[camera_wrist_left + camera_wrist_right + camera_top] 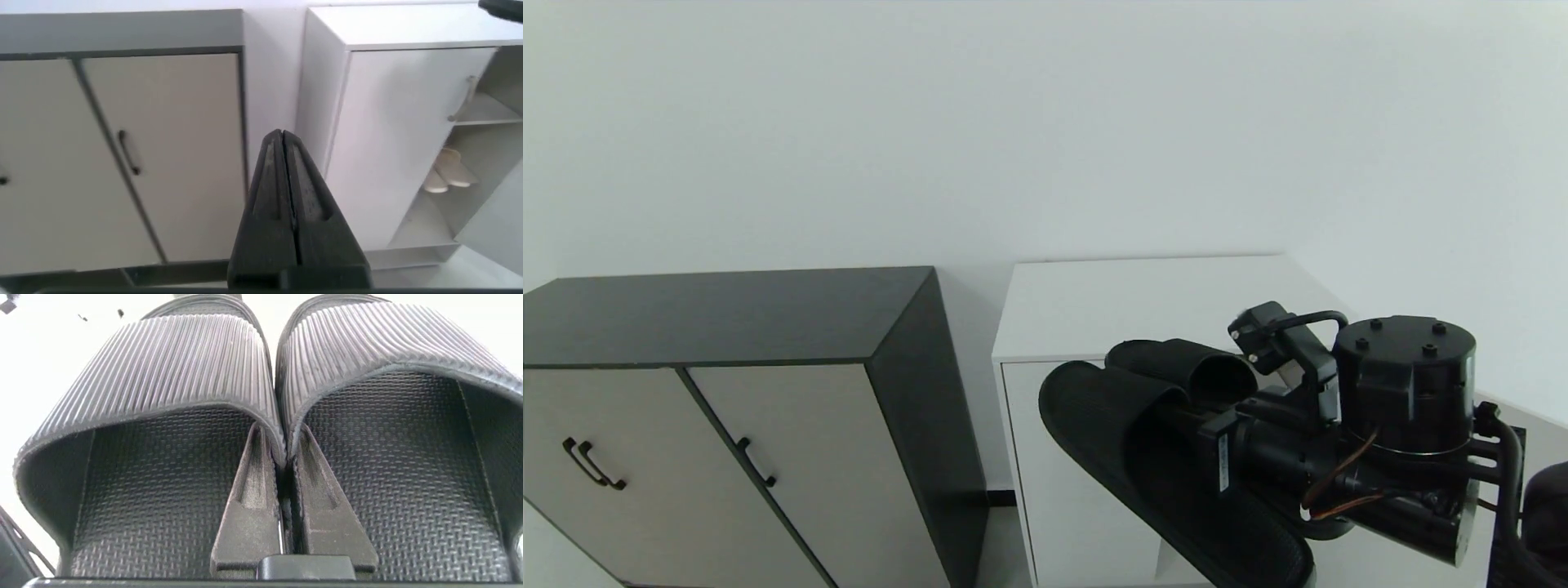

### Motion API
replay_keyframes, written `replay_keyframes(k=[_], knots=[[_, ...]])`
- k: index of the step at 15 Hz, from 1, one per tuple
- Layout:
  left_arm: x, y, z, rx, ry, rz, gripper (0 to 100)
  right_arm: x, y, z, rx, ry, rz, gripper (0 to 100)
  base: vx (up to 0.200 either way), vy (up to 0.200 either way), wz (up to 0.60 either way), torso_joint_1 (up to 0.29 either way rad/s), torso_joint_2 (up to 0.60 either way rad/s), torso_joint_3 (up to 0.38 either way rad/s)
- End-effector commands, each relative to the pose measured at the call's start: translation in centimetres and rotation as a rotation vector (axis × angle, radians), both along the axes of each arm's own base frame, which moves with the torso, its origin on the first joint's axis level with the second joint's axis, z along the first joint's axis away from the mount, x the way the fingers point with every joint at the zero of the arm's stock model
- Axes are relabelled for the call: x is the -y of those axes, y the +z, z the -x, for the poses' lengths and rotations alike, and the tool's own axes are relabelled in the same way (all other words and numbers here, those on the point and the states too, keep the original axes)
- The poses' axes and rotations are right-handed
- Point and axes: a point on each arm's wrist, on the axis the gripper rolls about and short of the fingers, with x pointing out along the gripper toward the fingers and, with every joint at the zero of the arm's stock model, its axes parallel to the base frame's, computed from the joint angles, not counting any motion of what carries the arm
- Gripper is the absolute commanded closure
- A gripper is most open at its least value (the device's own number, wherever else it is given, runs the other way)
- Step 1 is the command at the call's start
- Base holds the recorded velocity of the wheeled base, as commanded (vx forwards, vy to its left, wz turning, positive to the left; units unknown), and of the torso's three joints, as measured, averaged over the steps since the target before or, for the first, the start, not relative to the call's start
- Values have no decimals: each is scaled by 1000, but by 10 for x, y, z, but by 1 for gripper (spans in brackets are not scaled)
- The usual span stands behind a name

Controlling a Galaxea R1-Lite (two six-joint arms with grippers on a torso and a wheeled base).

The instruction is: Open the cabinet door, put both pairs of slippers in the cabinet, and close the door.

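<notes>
White wall [1045,122] behind. Dark cabinet [727,314], grey doors [809,425] closed, stands left of white cabinet [1143,302]. My right claw [282,434] clenched on inner edges of black slippers [1127,425], pair side by side, held up in front of white cabinet. My left claw [283,139] clenched on nothing, facing both cabinets. I see white cabinet open on one side, pale slippers [449,170] inside, under shelf [482,110].
</notes>
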Motion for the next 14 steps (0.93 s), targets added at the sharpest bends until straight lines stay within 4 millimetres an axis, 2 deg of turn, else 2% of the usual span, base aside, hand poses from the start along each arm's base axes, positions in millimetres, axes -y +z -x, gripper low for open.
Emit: replay_keyframes(k=[1, 14], knots=[[0, 0, 0, -1, 0, 0, 100, 4, -2, -2, -7, -13, 6, 100, 0, -200, 0, 7, -2, 2], [0, 0, 0, -1, 0, 0, 100, 11, -15, 3, 43, 59, 17, 100, 0, -200, 0, 3, 0, 2]])
